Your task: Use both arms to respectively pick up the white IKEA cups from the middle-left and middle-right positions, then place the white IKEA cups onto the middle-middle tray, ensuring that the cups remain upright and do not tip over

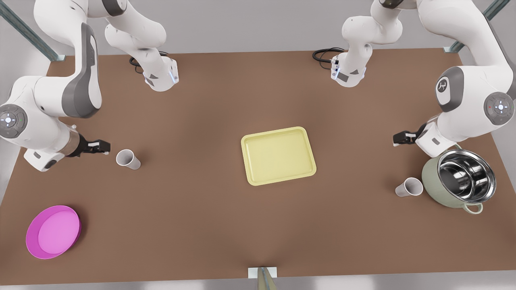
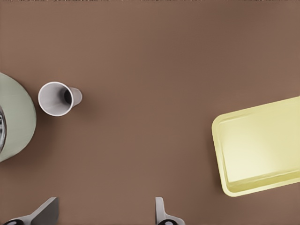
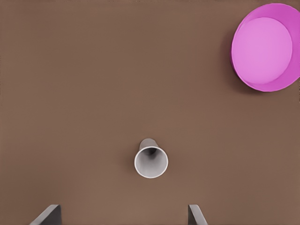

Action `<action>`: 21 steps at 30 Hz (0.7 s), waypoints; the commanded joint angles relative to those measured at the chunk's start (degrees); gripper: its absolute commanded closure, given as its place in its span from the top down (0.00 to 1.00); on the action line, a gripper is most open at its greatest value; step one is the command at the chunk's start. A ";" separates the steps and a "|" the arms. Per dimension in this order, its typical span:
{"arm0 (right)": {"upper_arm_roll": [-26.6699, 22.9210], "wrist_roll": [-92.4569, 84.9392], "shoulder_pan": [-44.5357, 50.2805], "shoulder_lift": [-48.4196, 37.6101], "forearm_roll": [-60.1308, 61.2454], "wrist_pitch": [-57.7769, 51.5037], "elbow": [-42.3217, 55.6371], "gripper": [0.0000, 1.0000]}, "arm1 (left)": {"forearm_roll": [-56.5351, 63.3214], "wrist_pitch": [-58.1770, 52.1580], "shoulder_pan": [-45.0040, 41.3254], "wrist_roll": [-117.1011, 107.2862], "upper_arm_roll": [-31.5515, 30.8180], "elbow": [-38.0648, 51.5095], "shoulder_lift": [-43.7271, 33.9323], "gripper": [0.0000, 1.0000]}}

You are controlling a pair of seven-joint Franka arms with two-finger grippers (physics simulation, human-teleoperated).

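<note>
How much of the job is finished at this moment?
Nothing is done yet: the tray holds nothing. Each cup stands upright on the table, one near the right gripper, one near the left gripper beside the pot. Both jaws are open. Grasping and placing remain.

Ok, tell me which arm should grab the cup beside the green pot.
Left. The left gripper hovers open near that cup and the pot. The right gripper, also open, sits by the other cup across the table.
</note>
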 commanded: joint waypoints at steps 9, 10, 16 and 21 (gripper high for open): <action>-0.01 -8.61 -0.33 3.53 0.13 16.68 -11.62 1.00 | -0.77 15.19 5.63 2.36 0.34 18.02 27.60 1.00; 0.08 -8.61 -0.76 3.70 0.13 17.74 -12.24 1.00 | -0.77 16.15 5.90 2.54 0.34 18.02 28.47 1.00; -0.01 -8.61 -3.05 4.23 0.31 29.07 -23.40 1.00 | -0.50 25.03 8.62 2.80 0.43 7.83 28.04 1.00; -0.01 -8.61 -5.60 7.92 0.31 31.80 -25.25 1.00 | -0.41 25.65 9.24 2.71 0.60 2.11 27.95 1.00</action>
